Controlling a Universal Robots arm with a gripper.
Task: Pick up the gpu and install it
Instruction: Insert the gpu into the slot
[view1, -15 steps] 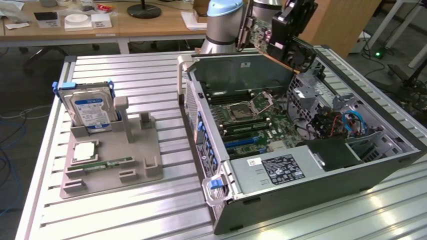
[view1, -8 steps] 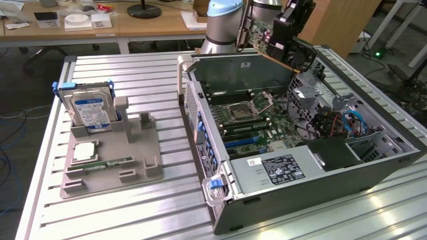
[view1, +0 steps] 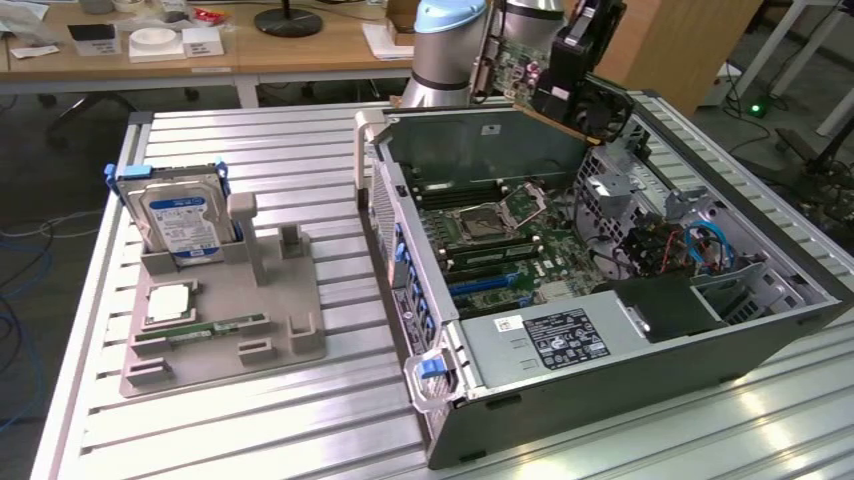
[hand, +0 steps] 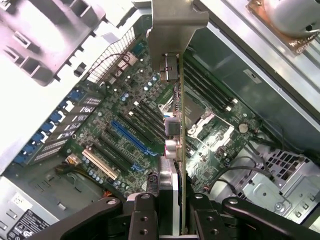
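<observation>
Jaws clamped narrow on the gpu (hand: 180, 150), one on each face of the card, seen edge-on in the wrist view with its grey end bracket (hand: 175, 30) at the end away from the jaws. In the exterior view the gpu (view1: 561, 90) hangs off the arm (view1: 447, 45) above the far end of the open pc case (view1: 601, 400), clear of the motherboard (view1: 494, 235) and not in any slot.

Step, as I read it: pick is done, we're in the carry/align phase of the install.

Seating it would call for the card's bottom edge parallel to and directly over the long blue slot (hand: 131, 137), bracket toward the case's rear wall, then a straight push. Right now the card looks offset to one side of that slot.

Hard drive (view1: 180, 220) and ram stick (view1: 214, 328) sit untouched in the grey holder (view1: 227, 290) on the tabletop (view1: 267, 430).
</observation>
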